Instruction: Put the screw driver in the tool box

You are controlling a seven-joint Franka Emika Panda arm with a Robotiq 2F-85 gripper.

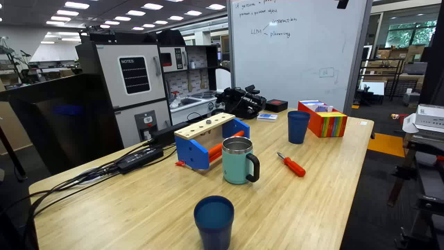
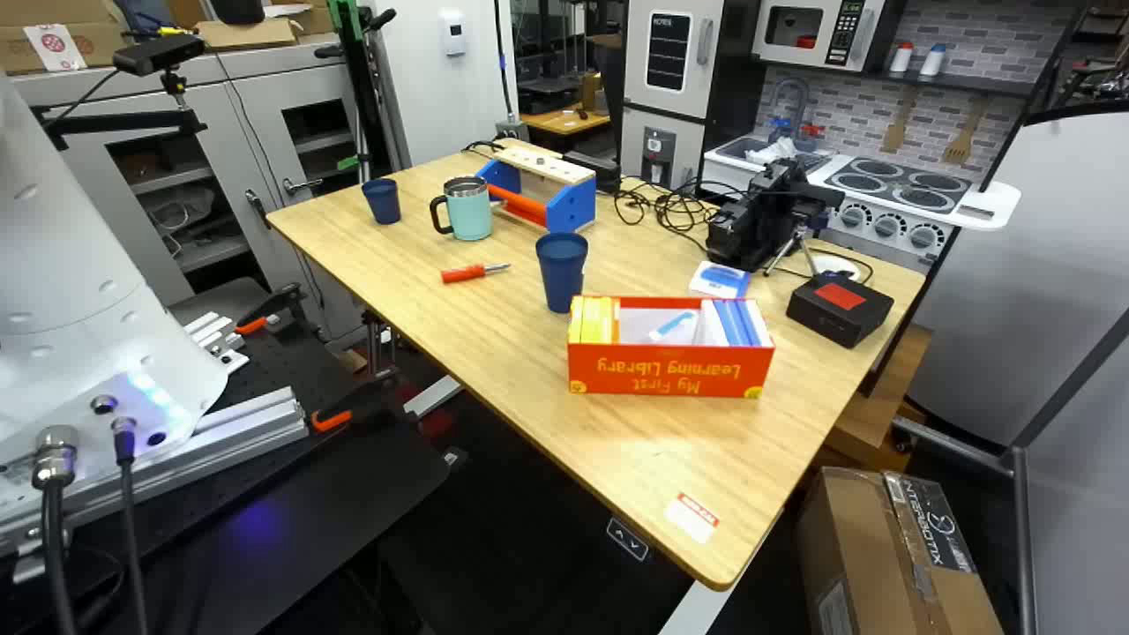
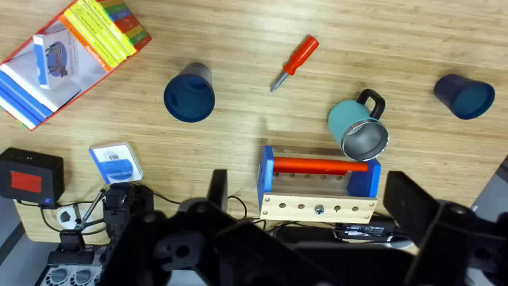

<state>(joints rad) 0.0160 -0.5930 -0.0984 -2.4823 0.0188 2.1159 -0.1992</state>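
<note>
Screwdriver [image 3: 295, 63] lies flat on table [image 3: 238, 24], near mug [image 3: 355, 127] but apart from it. Gripper [image 3: 307, 176] jaws spread wide, nothing held. Probably light, stiff, sturdy; smooth handle [image 3: 302, 55] may roll or slip. Best pinched across mid-handle, not the thin shaft [image 3: 279, 82].

gripper [image 3: 308, 176] above the table [image 3: 238, 131], jaws spread wide and pointing down, white arm base [image 2: 97, 265] beside the table, apart from it, in an exterior view
</note>
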